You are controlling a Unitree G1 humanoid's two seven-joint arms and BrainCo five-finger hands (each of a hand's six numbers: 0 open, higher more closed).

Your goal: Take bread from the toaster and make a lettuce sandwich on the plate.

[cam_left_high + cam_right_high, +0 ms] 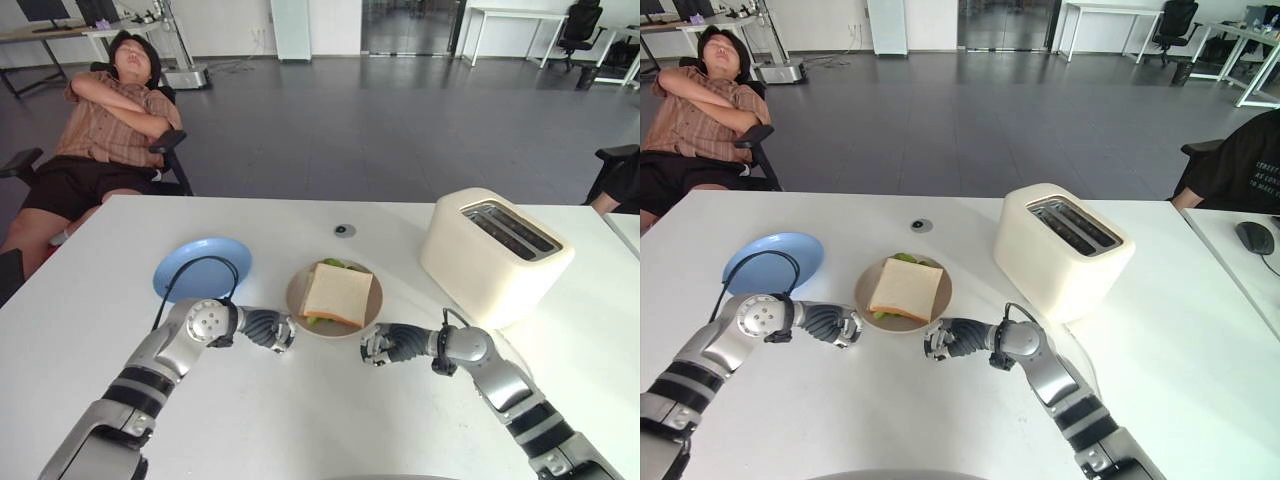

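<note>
On the white tabletop, as the left eye view has it, a brown plate sits at the middle. A sandwich of two bread slices lies flat on it. Green lettuce peeks out at the top slice's far edge and again at its near left corner. The second slice shows underneath at the left edge. The cream toaster stands to the right, well apart from the plate; its two slots look dark, and I cannot tell whether bread is inside. A blue plate lies to the left, with a small round cap beyond.

The left robot hand rests just beside the brown plate's left rim. Its fingers are curled in, and nothing shows in its hold. The right robot hand sits just off the near right rim, likewise curled and seemingly empty.

From the right eye view the same count holds:
- one toaster
- two plates
- two visible slices
- two robot hands, flanking the brown plate without touching the bread

By my judgement the bread is light, soft and easily dented, so it wants a gentle pinch at opposite crust edges, not a press on the middle. The lettuce looks limp and likely to slide, so the stack is best steadied from above when moved.
</note>
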